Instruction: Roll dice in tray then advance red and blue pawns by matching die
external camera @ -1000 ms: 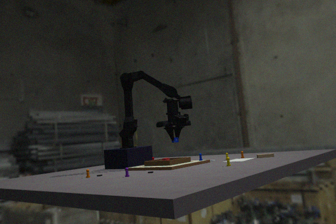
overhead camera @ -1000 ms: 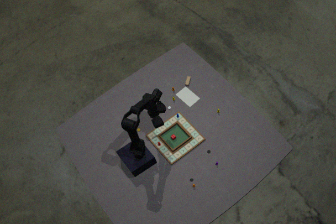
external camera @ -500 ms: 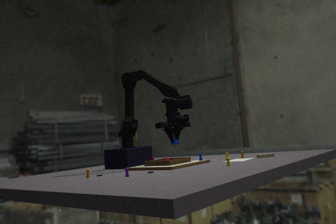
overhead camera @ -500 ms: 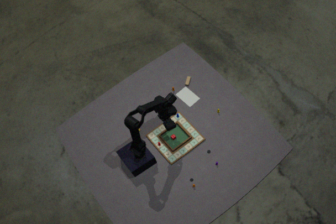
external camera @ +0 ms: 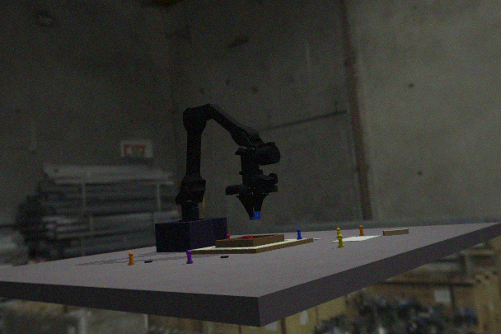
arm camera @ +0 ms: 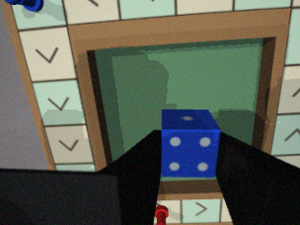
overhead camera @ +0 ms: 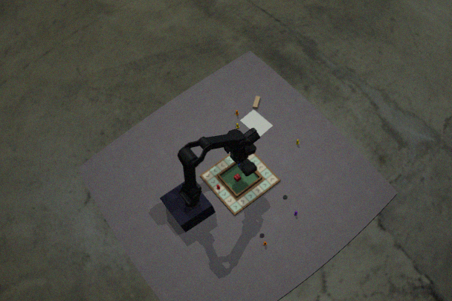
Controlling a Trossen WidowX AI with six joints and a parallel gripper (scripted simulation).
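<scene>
My gripper (external camera: 255,216) (arm camera: 185,138) is shut on the blue die (external camera: 257,215) (arm camera: 188,154), high above the tray (external camera: 269,241) (arm camera: 173,34). Four pips show on the die's face toward the wrist camera. The red die (overhead camera: 237,177) (external camera: 247,237) lies in the tray; in the wrist view it is hidden. The red pawn (overhead camera: 218,186) (external camera: 228,237) (arm camera: 161,213) stands on the board's track on the side near the arm's base. The blue pawn (external camera: 299,233) (arm camera: 31,4) stands on a corner square; in the top view the arm hides it.
The board (overhead camera: 235,207) has arrowed squares around the tray. Off it stand yellow pawns (overhead camera: 297,142) (overhead camera: 237,125), orange pawns (overhead camera: 236,112) (overhead camera: 265,243) and a purple pawn (overhead camera: 296,213). Dark discs (overhead camera: 285,197) (overhead camera: 262,235), a white sheet (overhead camera: 256,123) and a wooden block (overhead camera: 256,102) lie on the table.
</scene>
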